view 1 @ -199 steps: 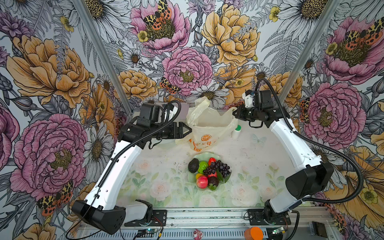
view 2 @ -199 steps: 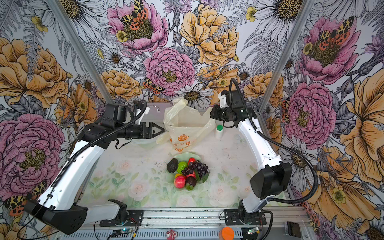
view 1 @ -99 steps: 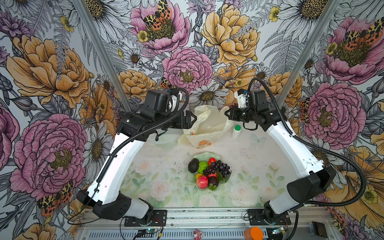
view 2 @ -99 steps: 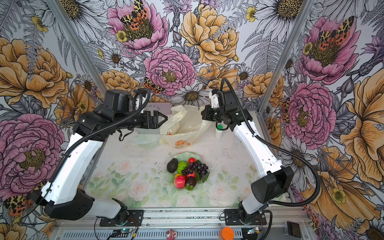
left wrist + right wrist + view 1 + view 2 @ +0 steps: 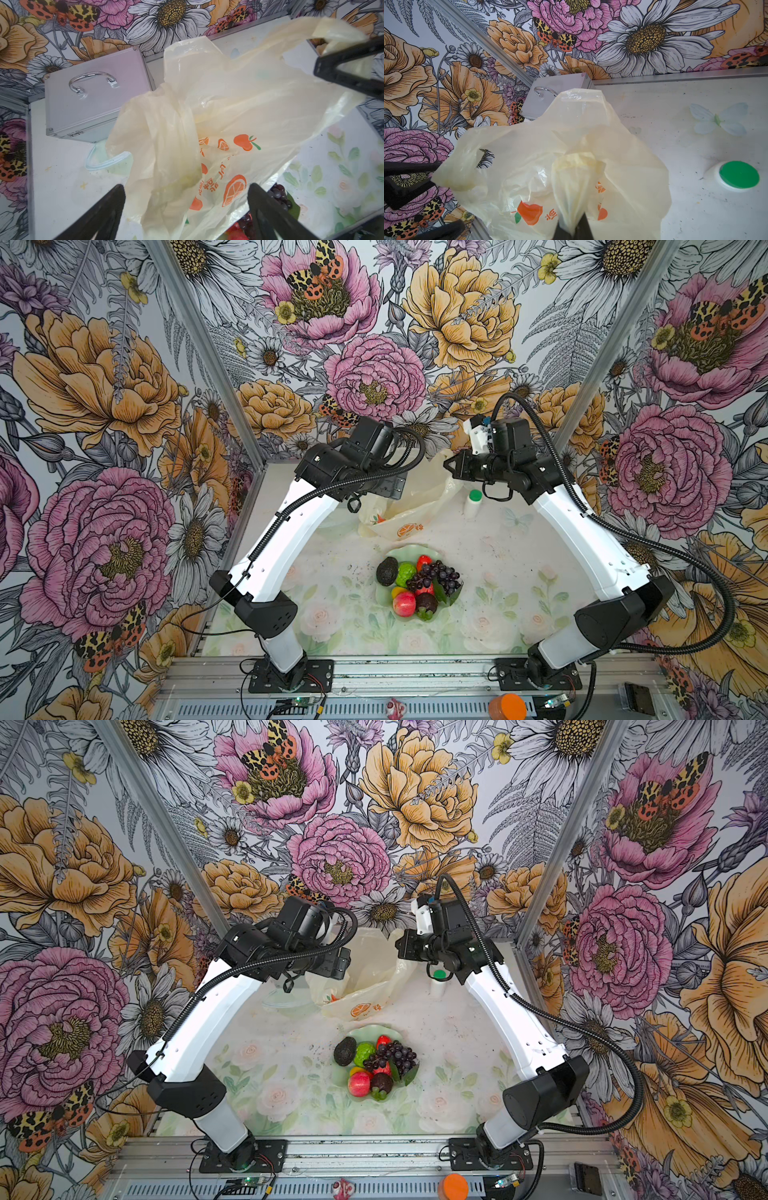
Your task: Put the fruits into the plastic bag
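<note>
**Ops:** Top views. My read: I'm at the bag-opening step, with nothing loaded. The fruits (image 5: 417,585) all lie in the green dish (image 5: 409,549), just beside the plastic bag (image 5: 415,510) at the back of the table.

**Obs:** Grippers from up there?

**Ops:** The right gripper (image 5: 446,464) is closed at the bag's raised corner. The other arm's jaws are hidden under its wrist.

**Obs:** Left wrist?

**Ops:** The left gripper (image 5: 186,187) is spread wide, fingers (image 5: 104,212) either side of the slack near handle. It grips nothing. Whether it brushes the film, I cannot tell.

**Obs:** Right wrist?

**Ops:** The jaws are pinched tight on 1 twisted handle, holding that side up.

**Obs:** Next?

**Ops:** My call: close the left on the 2nd handle, draw the 2 handles apart to open the mouth, then start picking fruit.
</note>
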